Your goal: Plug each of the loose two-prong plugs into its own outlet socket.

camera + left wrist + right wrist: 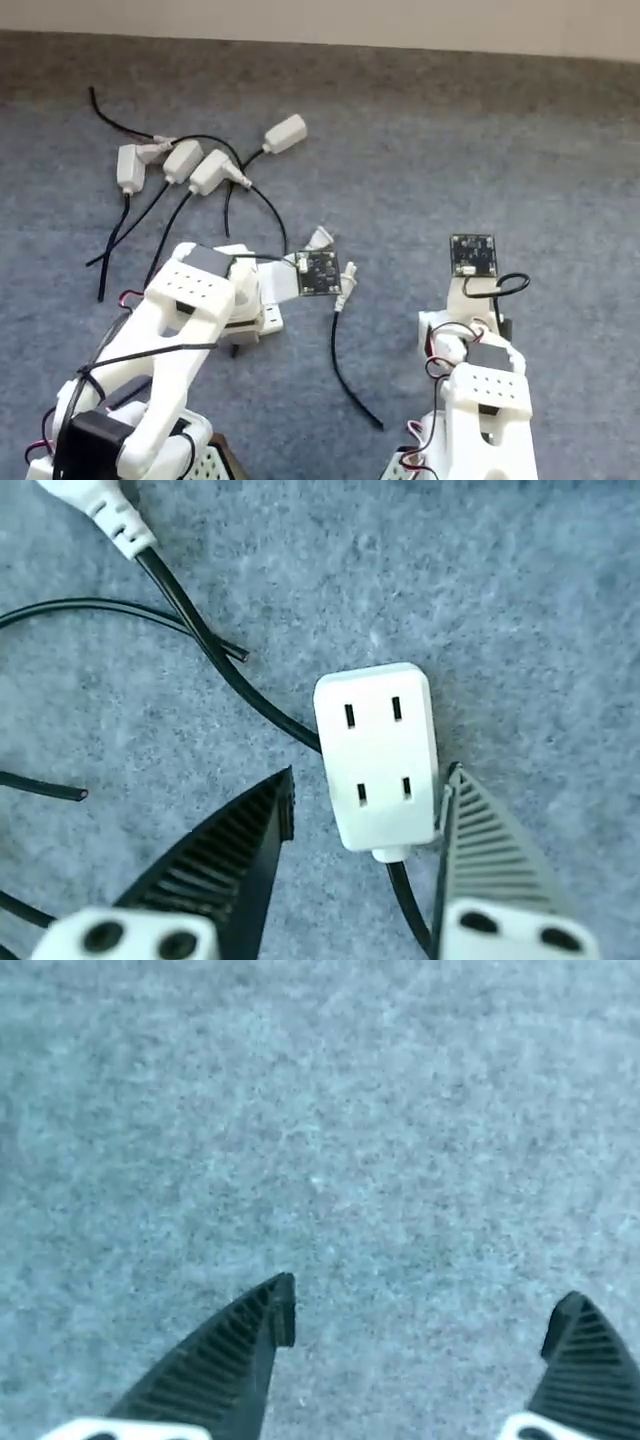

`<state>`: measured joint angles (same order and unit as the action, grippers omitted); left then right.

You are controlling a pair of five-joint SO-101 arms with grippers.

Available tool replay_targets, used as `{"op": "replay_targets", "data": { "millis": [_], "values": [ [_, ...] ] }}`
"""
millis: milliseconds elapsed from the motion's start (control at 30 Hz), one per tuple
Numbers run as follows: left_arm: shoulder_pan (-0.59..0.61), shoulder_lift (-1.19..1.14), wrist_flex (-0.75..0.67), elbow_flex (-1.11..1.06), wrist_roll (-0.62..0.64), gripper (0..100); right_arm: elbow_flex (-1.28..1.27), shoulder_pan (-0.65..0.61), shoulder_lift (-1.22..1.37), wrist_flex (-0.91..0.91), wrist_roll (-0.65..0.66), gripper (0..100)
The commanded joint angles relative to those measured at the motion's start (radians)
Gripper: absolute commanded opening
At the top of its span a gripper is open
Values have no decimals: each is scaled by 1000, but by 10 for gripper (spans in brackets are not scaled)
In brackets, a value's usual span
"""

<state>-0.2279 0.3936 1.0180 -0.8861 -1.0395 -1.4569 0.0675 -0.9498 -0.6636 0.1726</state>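
White outlet socket (378, 755) lies between the left tool's (370, 774) parted jaws.

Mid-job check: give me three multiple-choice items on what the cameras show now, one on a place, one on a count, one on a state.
1. Where does the white outlet block lie?
A) between the left claw's fingertips
B) on top of the right arm
C) inside a box

2. How many pairs of slots show on its face?
A) one
B) two
C) five

3. What state is the right claw in?
A) shut on a plug
B) shut on a cord
C) open over bare carpet

Answers:
1 A, the block's end sits between the two black fingertips.
2 B, two pairs run along its length.
3 C, its fingertips stand wide apart with carpet between them.
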Motion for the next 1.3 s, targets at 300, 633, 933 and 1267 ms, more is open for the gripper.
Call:
{"op": "replay_targets", "data": {
  "millis": [300,633,933,1267],
  "values": [
    [-214,2,-6,-102,0,107,5,-12,-10,16,12,379],
    [-331,13,51,-94,104,82,5,-12,-10,16,12,379],
    [-200,13,157,22,106,271,5,-15,-10,18,37,379],
    [-171,13,445,420,138,281,4,-47,-10,16,44,379]
  ]
}}
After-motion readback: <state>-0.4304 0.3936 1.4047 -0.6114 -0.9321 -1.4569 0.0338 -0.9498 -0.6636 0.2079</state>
